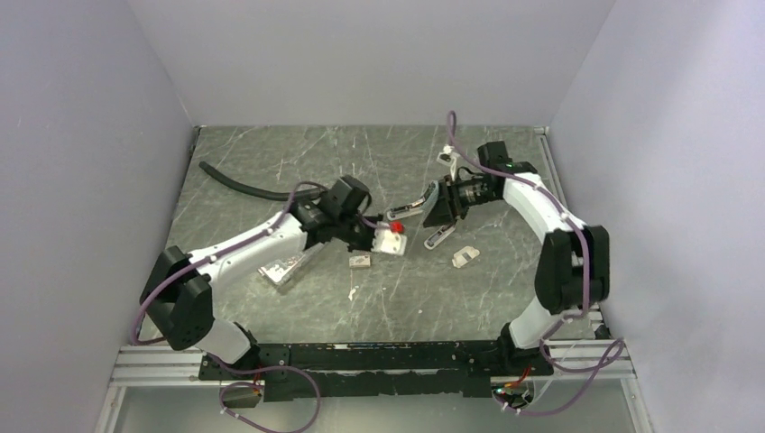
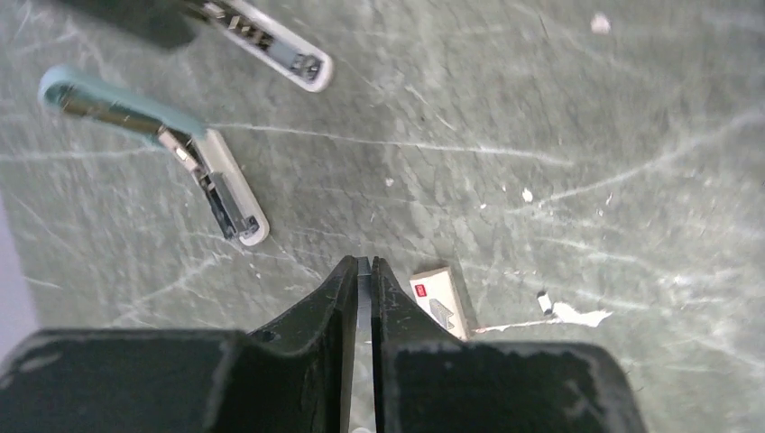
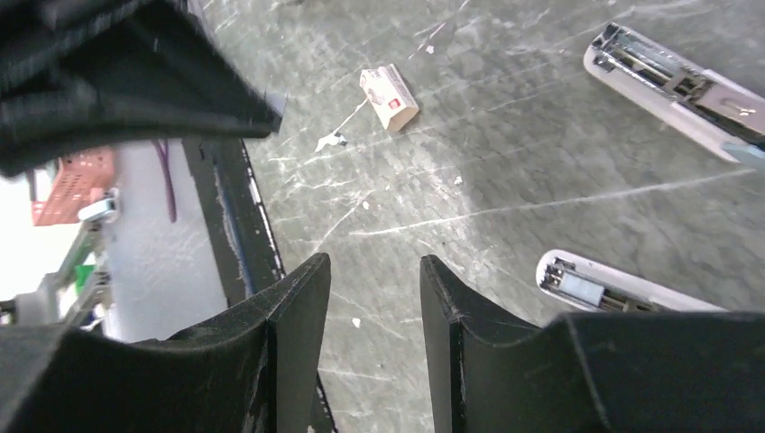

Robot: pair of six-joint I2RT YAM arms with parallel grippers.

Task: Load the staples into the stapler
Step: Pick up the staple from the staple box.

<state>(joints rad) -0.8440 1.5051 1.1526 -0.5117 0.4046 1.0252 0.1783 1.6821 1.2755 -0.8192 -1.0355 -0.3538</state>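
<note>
The staple box point(image 1: 360, 261) is small and white with a red mark. It lies flat on the table just right of my left fingers in the left wrist view point(image 2: 439, 300), and it also shows in the right wrist view point(image 3: 390, 96). My left gripper point(image 1: 379, 238) point(image 2: 363, 263) is shut on a thin grey strip. A stapler with a teal top point(image 2: 108, 97) lies swung open, its white magazine point(image 2: 230, 189) ahead to the left. A second open white stapler part point(image 1: 439, 237) point(image 3: 622, 289) lies by my right gripper point(image 1: 437, 216) point(image 3: 374, 262), which is open, empty and above the table.
A clear plastic case point(image 1: 284, 269) lies under the left forearm. A small white piece point(image 1: 465, 257) sits right of the staplers. A black hose point(image 1: 239, 185) curves at the back left. Paper scraps point(image 2: 573, 314) lie near the box.
</note>
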